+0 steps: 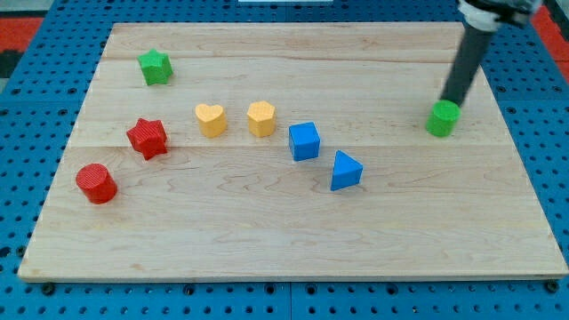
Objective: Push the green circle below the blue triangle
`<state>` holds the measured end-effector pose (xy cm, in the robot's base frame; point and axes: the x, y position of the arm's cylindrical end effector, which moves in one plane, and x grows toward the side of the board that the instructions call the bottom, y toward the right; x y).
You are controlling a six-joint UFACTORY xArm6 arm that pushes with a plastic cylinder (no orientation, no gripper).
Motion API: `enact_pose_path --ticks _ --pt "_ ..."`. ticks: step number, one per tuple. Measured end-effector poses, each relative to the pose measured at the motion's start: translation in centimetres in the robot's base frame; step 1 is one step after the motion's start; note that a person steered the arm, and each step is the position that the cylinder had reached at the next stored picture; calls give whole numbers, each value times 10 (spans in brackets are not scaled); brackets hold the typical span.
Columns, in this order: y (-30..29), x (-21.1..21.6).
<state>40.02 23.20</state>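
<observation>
Dark rod's tip [447, 100] touching the top edge of the small green circle block [442, 118], near the right side of the pale wooden worktop [284, 240]. No jaws on this tool, nothing clenched or grasped. Blue triangle block [346, 171] well apart toward the view's left, slightly lower, beside a blue cube block [304, 141].

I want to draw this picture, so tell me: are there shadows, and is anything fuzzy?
In the camera view the light is soft and even, so the wooden board shows no glare; each block, like the blue triangle, casts only a faint, short shadow; the blocks look sharp, while the arm's upper part at the view's top right is slightly blurred; my tip sits right at the green circle.
</observation>
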Motion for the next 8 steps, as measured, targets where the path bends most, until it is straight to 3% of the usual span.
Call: enact_pose_path --ticks 1,2,4,6,7,8 --pt "-54 45" --pt "-53 40" --pt "-100 113" --pt "-64 155" --pt "-111 158" --pt "-120 158"
